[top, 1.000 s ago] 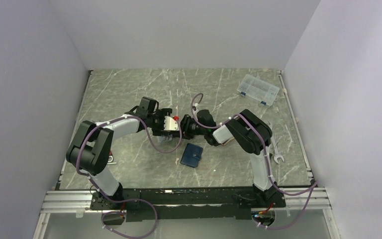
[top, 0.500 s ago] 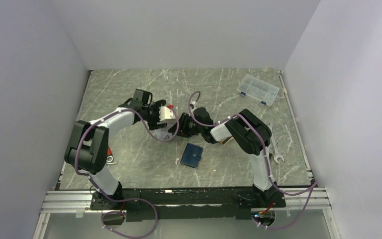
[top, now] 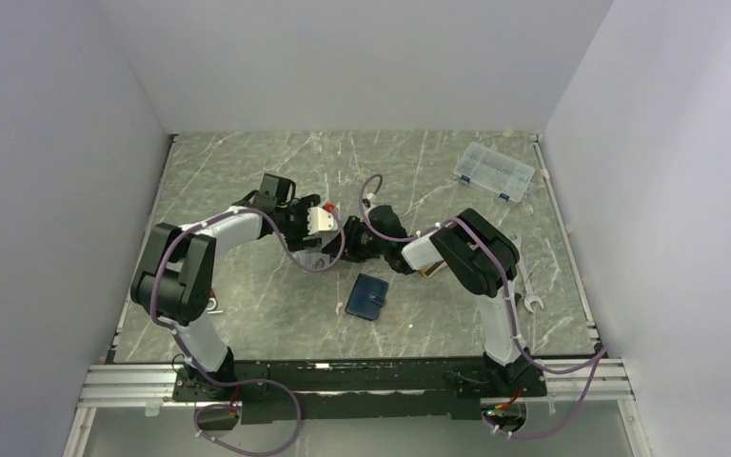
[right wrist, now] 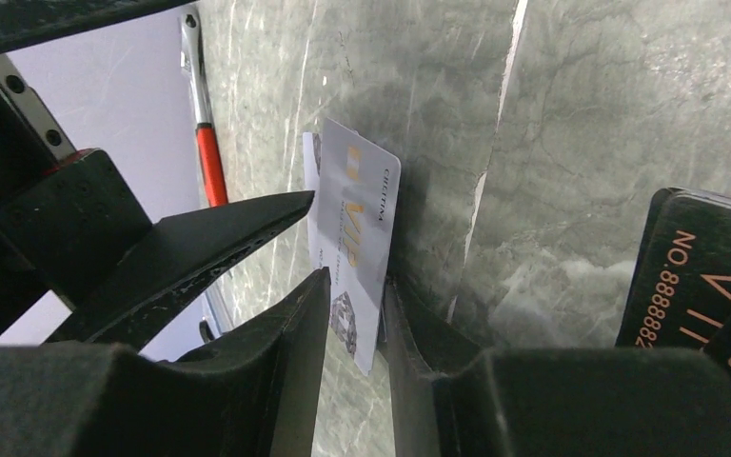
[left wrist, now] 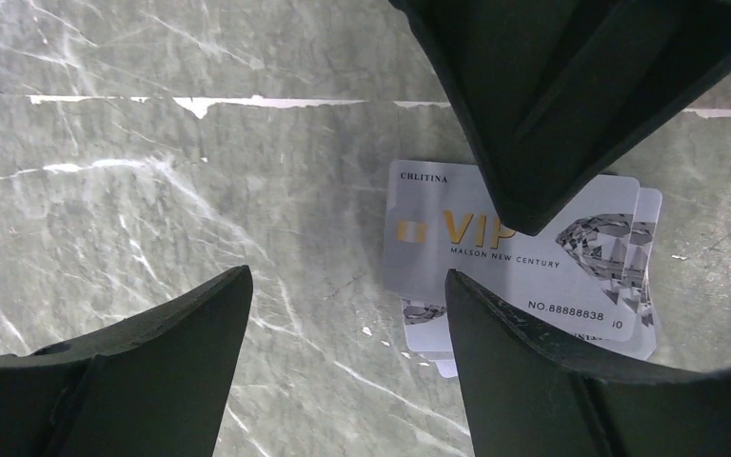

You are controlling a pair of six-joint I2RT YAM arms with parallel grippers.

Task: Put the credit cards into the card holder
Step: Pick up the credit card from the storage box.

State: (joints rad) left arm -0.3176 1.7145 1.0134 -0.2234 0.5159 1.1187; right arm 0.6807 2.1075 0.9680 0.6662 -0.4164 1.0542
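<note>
On the single grey-green marbled surface [top: 247,171], the left tool [left wrist: 343,286] stands wide, the right tool [right wrist: 354,286] narrow, one closed navy leather-like card holder [top: 368,297] lies flat nearer the bases, and at least two fanned glossy silver-white plastic credit cards [left wrist: 438,257] lie mid-surface, long axes left-right in the left wrist view, the top one between the right tool's jaws, clamping not discernible.

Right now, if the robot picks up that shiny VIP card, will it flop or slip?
Probably stiff: the VIP card looks like flat, thin plastic with straight edges. Likely very light, being so thin. It may slip, since its face looks glossy and it lies on top of other cards that look just as smooth.
</note>
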